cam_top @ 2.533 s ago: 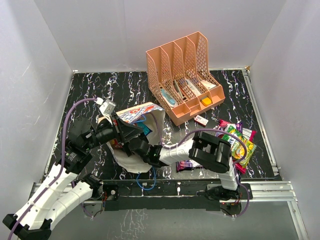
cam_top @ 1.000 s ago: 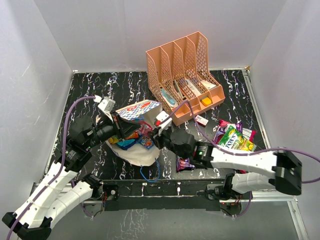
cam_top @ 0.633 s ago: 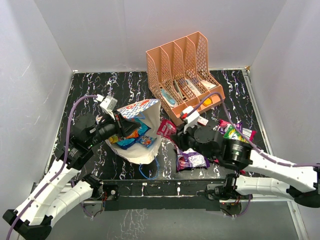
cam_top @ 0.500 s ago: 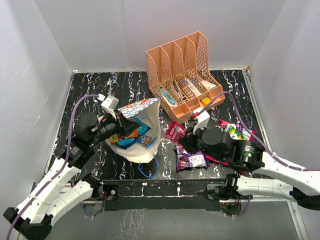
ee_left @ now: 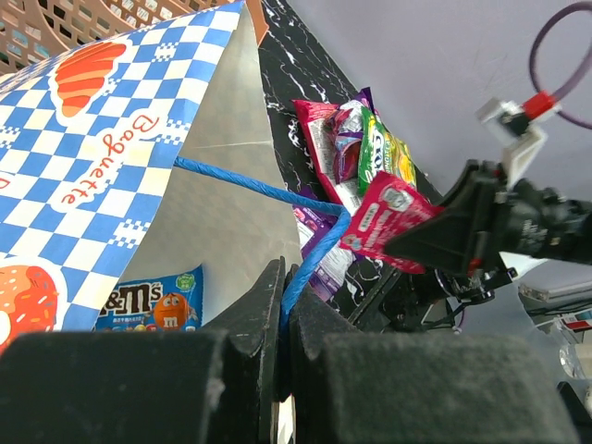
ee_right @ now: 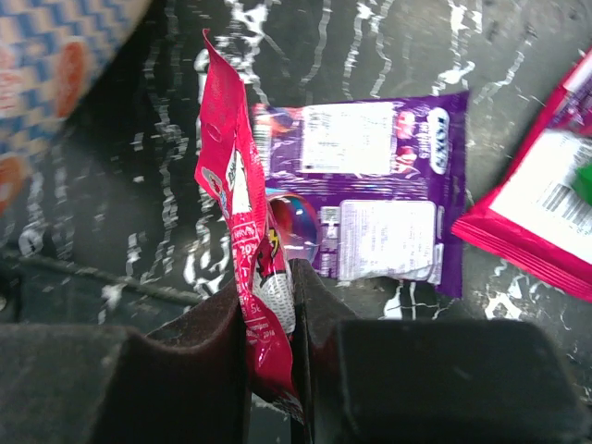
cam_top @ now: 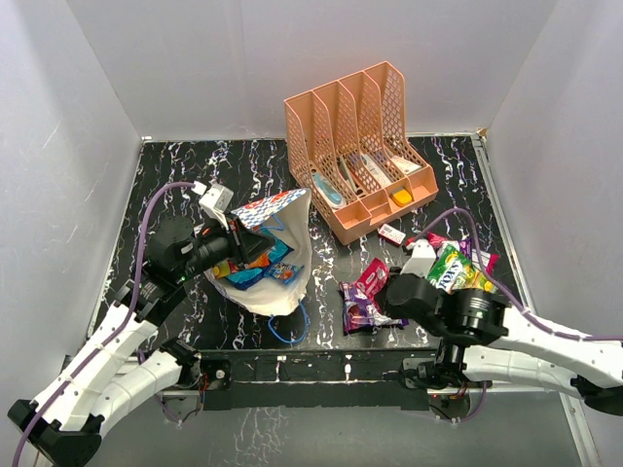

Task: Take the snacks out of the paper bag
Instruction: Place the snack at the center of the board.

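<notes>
Organizer (cam_top: 360, 146), peach mesh, stands behind the paper bag (cam_top: 295, 243), just beside its upper edge. The bag print reads "Baguette"; an M&M's packet (ee_left: 148, 301) lies inside. The left gripper (ee_left: 285, 296) is clamped on the blue cord handle (ee_left: 250, 185). The right gripper (ee_right: 270, 287) pinches a magenta packet (ee_right: 227, 176) above a purple packet (ee_right: 375, 217) lying on the table (cam_top: 195, 175). The green packet (cam_top: 456, 277) beside it reads "FOX'S". Bare tabletop shows left of the bag, up to the wall (cam_top: 58, 146).
</notes>
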### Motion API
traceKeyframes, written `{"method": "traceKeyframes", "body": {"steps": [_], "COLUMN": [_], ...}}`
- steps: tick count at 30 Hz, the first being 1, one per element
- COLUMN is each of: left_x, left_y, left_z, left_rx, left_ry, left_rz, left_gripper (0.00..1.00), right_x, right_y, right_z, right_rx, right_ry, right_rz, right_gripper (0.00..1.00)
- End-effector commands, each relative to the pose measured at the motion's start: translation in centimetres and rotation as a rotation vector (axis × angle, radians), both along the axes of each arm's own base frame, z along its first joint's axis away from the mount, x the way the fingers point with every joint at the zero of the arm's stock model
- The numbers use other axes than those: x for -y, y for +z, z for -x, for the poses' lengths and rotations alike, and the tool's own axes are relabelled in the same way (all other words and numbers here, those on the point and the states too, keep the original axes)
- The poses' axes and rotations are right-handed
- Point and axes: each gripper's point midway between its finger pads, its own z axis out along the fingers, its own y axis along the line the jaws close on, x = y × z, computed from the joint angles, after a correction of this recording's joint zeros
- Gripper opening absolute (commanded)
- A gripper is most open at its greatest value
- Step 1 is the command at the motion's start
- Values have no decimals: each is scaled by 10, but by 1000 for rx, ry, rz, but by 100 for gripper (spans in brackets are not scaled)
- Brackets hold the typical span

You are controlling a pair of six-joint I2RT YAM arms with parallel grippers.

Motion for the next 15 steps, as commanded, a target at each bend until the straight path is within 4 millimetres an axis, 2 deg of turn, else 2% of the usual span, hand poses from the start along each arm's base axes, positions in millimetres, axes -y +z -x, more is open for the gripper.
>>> {"method": "traceKeyframes", "body": {"steps": [1, 6, 11, 15], "left_x": [-1, -1, -3, -2], "left_y": [21, 27, 25, 25], "left_z": [5, 8, 10, 9], "left_rx": [37, 40, 36, 37], "left_ry": [-4, -9, -3, -5], "left_rz": [33, 54, 50, 52], "left_gripper": [0, 0, 0, 0], "right_x": [-2, -7, -19, -24], "right_y": [-2, -26, -49, -59], "right_z": [-27, -38, -41, -46], "right_rx": [75, 89, 41, 19], "right_ry": [-181, -236, -231, -205], "right_rz": [-41, 2, -60, -119], "right_gripper": [8, 8, 8, 8]}}
